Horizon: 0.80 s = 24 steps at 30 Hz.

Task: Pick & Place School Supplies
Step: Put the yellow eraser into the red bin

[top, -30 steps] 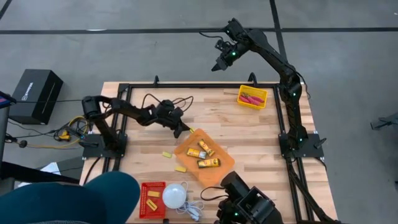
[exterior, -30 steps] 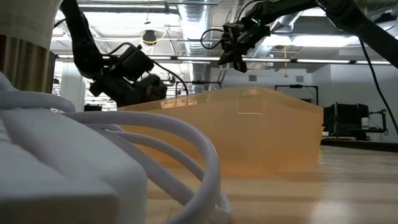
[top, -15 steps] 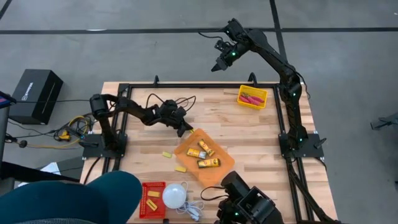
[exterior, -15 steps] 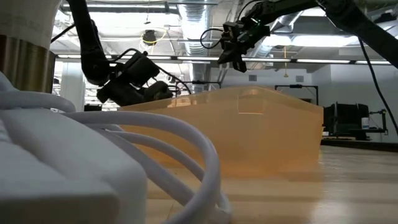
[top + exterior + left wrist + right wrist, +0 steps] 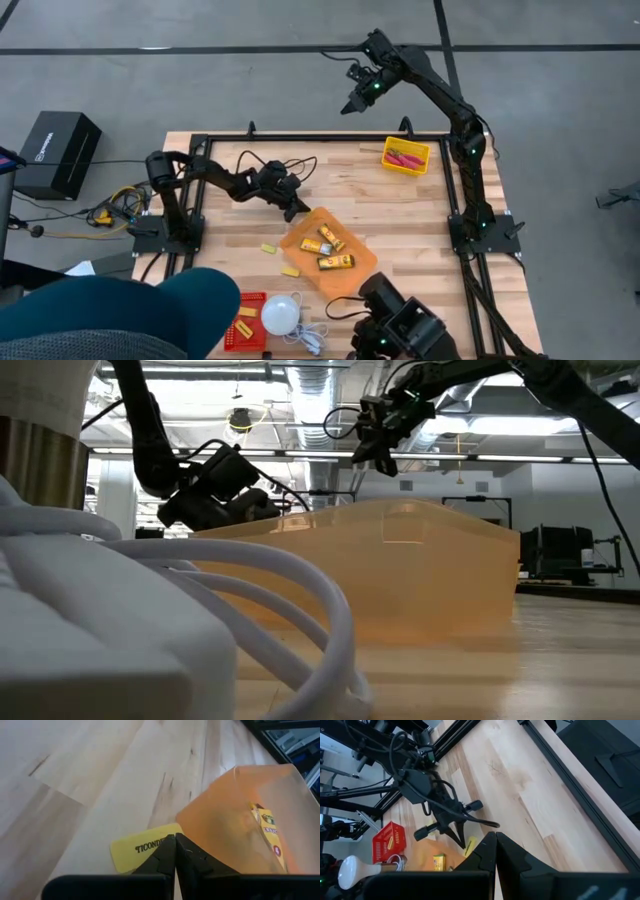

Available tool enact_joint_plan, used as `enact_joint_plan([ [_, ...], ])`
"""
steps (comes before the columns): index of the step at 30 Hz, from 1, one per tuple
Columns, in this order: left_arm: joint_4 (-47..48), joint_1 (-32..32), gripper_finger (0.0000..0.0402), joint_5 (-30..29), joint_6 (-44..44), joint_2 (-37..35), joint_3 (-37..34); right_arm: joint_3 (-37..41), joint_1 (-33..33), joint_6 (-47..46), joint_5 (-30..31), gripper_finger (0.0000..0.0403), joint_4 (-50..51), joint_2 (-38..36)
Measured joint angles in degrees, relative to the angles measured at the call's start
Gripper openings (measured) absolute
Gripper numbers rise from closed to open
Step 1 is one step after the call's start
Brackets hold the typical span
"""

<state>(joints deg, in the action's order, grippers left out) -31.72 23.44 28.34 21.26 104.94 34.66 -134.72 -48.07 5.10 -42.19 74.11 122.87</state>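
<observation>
My left gripper is shut, low over the table at the far left corner of the orange tray. In the left wrist view its tips are at a flat yellow eraser lying on the wood beside that corner. Three orange-yellow packets lie in the tray. Two small yellow blocks lie on the wood left of it. Red-handled scissors lie in the yellow bin. My right gripper hangs shut and empty, high beyond the table's far edge. My left gripper points slantwise down from the table's left, its shut fingertips at the yellow eraser's edge nearest the tray corner. The eraser lies flat on the table. Whether the tips touch it I cannot tell, as they cover that spot.
A red bin with yellow blocks and a white dome with its cord stand at the near edge. A person's teal cap covers the near left corner. Bare wood lies between the tray and the yellow bin.
My left arm has leaned a little further toward the orange tray, with its gripper shut throughout. The person's teal cap has moved further right along the table's near edge.
</observation>
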Motion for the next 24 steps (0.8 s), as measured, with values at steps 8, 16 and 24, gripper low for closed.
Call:
enact_joint_plan([
  [8, 3.42, 0.00, 0.0000, -0.46, -2.99, -0.08, 0.06, 0.00, -0.66, -0.02, 0.02, 0.0000, 0.00, 0.00],
  [16, 5.94, -0.22, 0.0000, -1.99, -3.19, 1.30, 0.17, 0.00, -0.64, -0.02, 0.00, 0.0000, -0.02, 0.00],
  [24, 6.52, -0.24, 0.0000, -3.49, -3.11, 1.34, 0.17, 0.00, -0.64, -0.04, 0.00, 0.0000, 0.00, 0.00],
])
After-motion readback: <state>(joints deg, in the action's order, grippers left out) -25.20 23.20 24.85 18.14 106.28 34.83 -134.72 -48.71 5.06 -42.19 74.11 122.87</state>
